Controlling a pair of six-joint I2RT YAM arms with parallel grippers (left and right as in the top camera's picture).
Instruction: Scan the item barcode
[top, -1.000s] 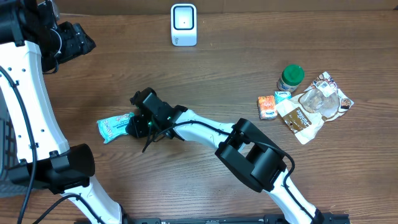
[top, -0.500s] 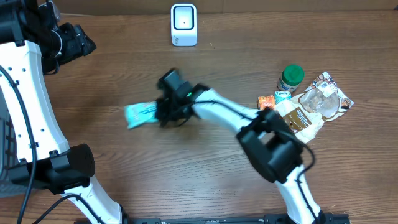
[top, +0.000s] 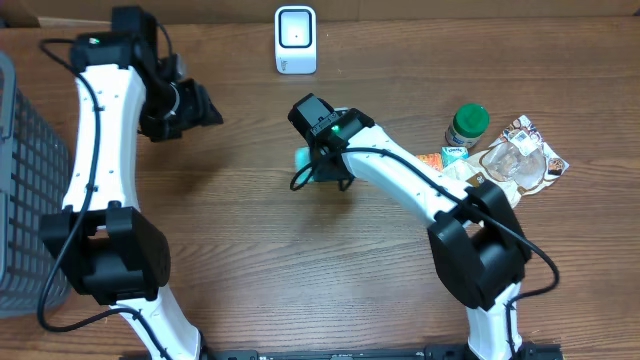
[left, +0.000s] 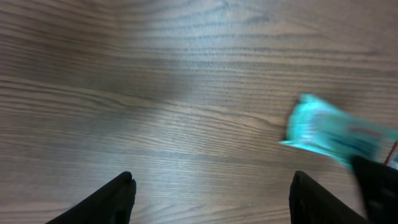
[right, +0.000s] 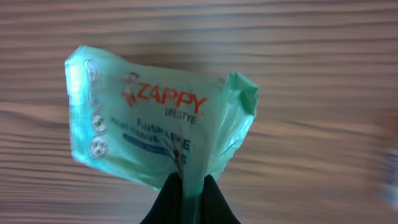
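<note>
Right gripper (right: 189, 186) pinched tight on edge of teal wipes packet (right: 155, 130); packet hung mid-counter (top: 250, 270), just near of scanner (top: 295, 40). Left gripper (left: 214, 190) stood apart-jawed, empty, left of packet. Step needed: barcode side turned flat toward scanner window; floppy film likely to fold. Barcode not seen.

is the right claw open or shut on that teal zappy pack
Shut: in the right wrist view the right claw has its fingertips pressed together, pinching a crumpled edge of the teal Zappy pack.
</note>
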